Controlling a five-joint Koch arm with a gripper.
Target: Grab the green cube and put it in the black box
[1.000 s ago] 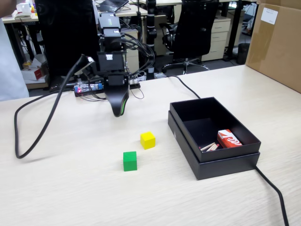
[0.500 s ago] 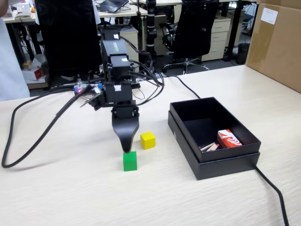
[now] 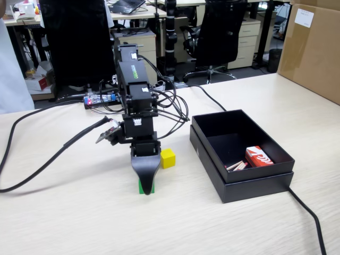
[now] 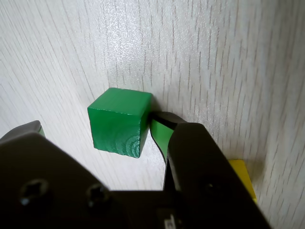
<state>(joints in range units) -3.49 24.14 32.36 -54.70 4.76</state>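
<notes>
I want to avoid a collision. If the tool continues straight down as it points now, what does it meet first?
Probably the table: the tool already straddles the green cube, which sits between its open jaws.

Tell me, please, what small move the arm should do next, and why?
Probably close the fingers. In the wrist view the green cube sits on the table between them, the right finger beside its side face and the left one apart. The black box waits to the right in the fixed view.

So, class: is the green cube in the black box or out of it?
Out. The green cube sits on the table between the gripper jaws, apart from the black box.
</notes>
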